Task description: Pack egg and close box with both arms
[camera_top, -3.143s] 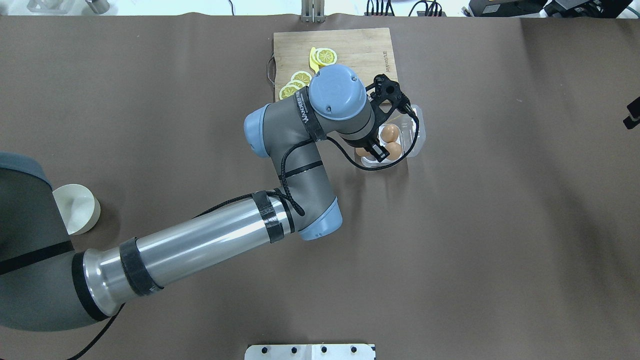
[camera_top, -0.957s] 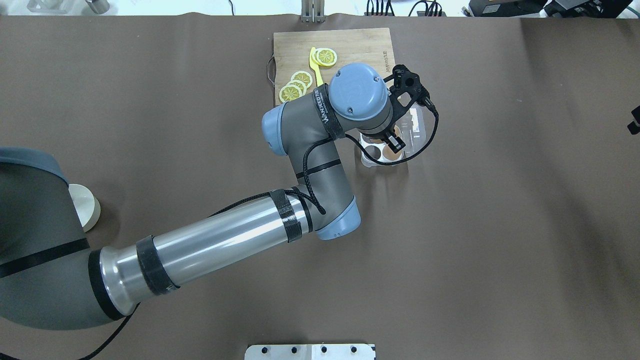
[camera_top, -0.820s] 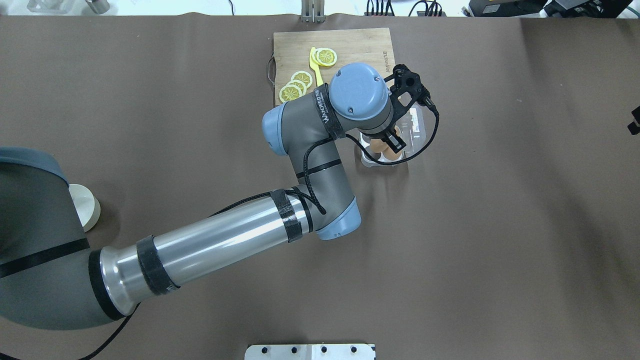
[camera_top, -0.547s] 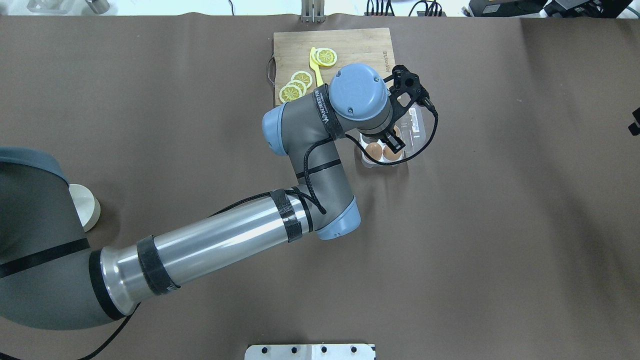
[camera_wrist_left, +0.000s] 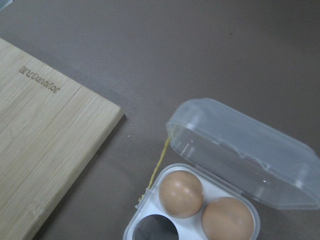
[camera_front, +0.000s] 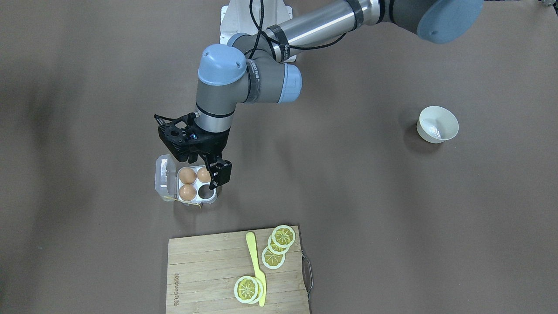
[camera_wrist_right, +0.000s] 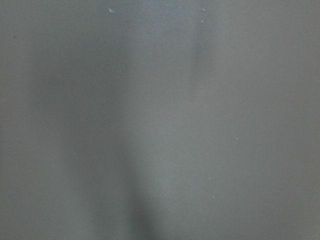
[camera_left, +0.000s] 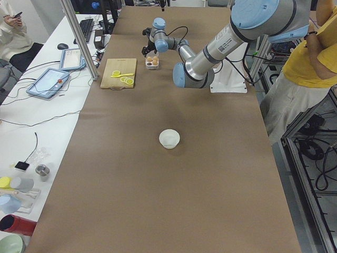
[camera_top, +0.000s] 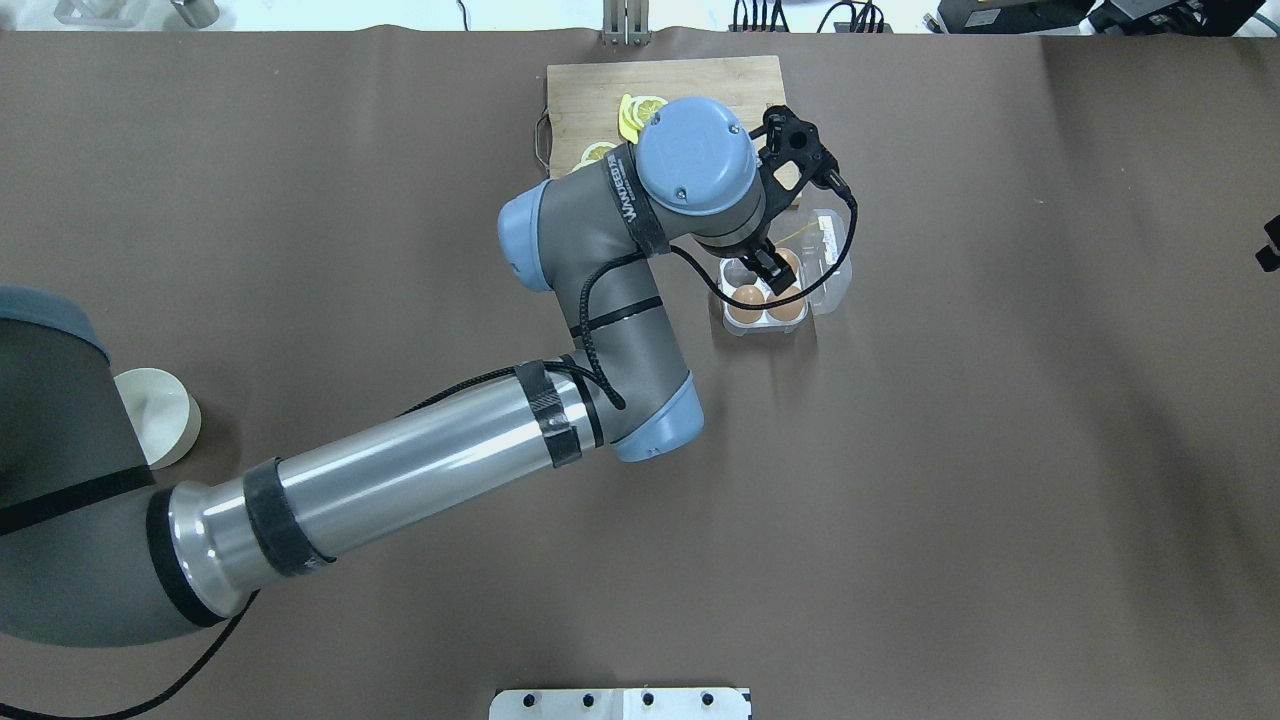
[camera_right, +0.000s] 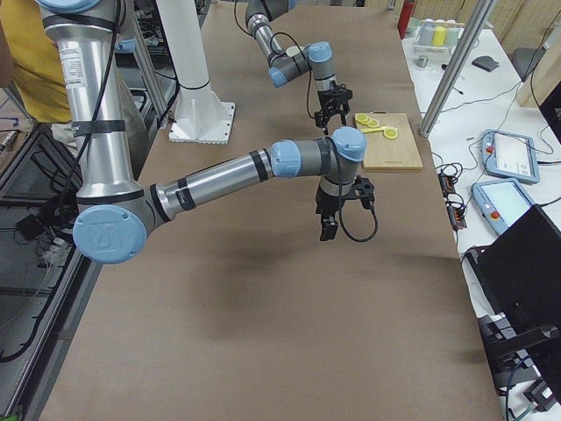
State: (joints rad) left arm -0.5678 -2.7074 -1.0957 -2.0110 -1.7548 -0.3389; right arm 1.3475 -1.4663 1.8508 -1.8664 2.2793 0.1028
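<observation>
Orange-brown and smooth, the egg [camera_front: 203,175] sat in the upper right cell of the box [camera_front: 195,183] as the front-facing view showed it. A second egg [camera_front: 187,175] filled the upper left cell and a third egg [camera_front: 187,192] the lower left, while the lower right cell held nothing. The box lay left of centre in that frame. Its clear lid [camera_front: 165,176] stood open on the tray's left side (the left wrist view showed it tilted back rather than flat). A yellow string [camera_wrist_left: 161,157] ran from the lid's corner to the tray's edge.

The left gripper [camera_front: 220,178] hung over the tray's right edge, just beside the egg. Its jaws were parted with nothing between them, though only one finger showed plainly. The left arm [camera_front: 244,83] came in from the upper right of the frame.

The right gripper [camera_right: 328,230] hung over bare table at the middle of the right side view, well apart from the box. Its jaws were parted.

A bamboo cutting board [camera_front: 205,261] lay at the bottom of the front-facing frame, below the box, carrying lemon slices [camera_front: 283,236] and a yellow knife [camera_front: 255,261]. A white bowl [camera_front: 425,130] stood far to the right on the brown table cover [camera_front: 348,196].
</observation>
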